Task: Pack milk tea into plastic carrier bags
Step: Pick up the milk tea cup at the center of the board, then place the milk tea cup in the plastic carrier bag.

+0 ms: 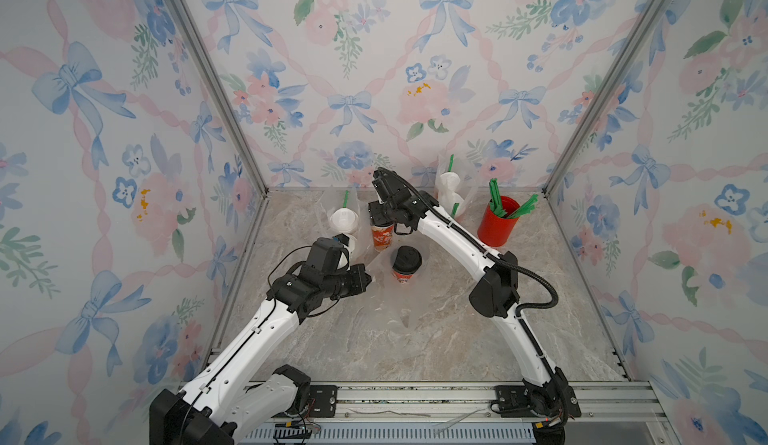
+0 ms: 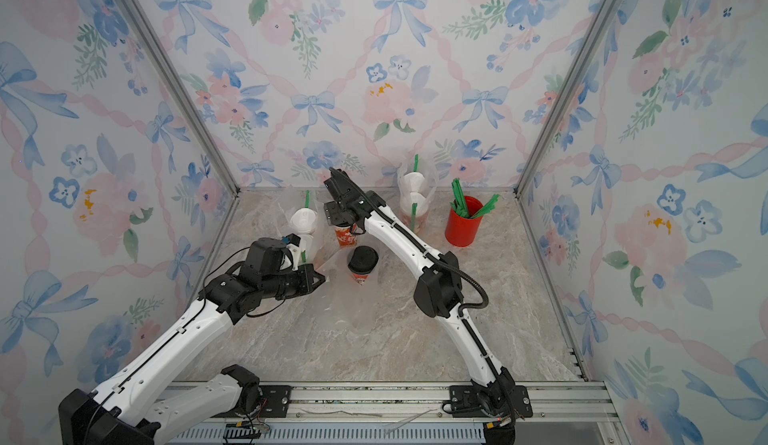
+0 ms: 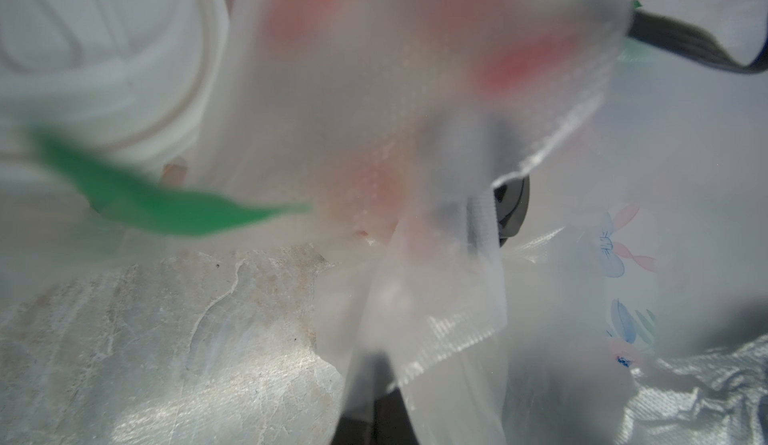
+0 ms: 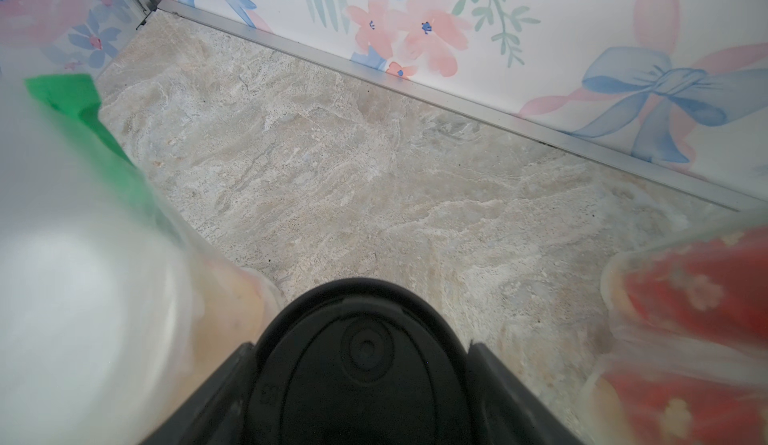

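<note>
Two of three bags judged packed at back of desk [image 1: 415,351]: left bag [image 1: 328,208] and right bag [image 1: 467,197], each holding two white-lidded cups [image 1: 344,219] with green straws [image 1: 345,199]. Third bag [image 1: 386,310] limp mid-desk, held open by left fingers [image 1: 368,277], closed on its film. Near black-lidded cup [image 1: 406,266] upright at bag mouth; inside or not, cannot tell. Far black-lidded cup [image 1: 382,237] upright between packed bags. Right fingers [image 4: 359,347] spread wide astride its lid; grip unconfirmed. Last pair left to bag.

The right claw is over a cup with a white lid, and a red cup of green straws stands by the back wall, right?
Not quite: the right wrist view shows a black lid between the right gripper's fingers. The red cup of green straws does stand by the back wall.
</note>
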Available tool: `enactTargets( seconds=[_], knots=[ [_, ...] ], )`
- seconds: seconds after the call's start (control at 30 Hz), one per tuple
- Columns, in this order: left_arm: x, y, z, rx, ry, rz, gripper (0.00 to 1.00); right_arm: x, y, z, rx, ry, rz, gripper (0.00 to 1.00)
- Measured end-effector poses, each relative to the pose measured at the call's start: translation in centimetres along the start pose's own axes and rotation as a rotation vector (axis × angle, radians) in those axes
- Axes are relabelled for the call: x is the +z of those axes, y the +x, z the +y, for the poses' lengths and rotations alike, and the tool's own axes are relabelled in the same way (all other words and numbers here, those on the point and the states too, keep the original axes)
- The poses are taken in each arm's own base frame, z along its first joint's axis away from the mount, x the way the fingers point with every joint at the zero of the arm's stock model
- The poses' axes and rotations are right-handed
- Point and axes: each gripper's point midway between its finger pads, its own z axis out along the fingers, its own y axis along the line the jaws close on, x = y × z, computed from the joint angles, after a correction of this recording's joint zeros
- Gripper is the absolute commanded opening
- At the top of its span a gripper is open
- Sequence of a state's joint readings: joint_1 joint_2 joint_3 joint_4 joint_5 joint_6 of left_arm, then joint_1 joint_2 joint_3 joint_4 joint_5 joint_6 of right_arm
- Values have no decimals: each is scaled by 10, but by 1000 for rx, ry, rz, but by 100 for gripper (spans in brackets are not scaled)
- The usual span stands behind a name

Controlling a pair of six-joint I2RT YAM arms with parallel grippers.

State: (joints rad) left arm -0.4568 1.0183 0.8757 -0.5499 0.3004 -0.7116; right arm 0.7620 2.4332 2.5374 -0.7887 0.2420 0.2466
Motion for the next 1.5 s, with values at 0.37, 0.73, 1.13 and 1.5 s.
enactTargets(
  seconds=[0.37,0.73,1.13,1.5],
  knots=[
    [-1,-1,-2,-12,5,-1,23,-4,2,2,0,4,7,72],
    [-5,-4,-8,-15,24,-9,33,-60,-16,-7,0,9,-13,68],
    [-16,-4,-17,-5,69,-27,37,-172,-47,-7,8,-40,-99,65],
    [-21,2,-28,17,100,-22,40,-262,-44,16,-19,-110,-155,64]
  ],
)
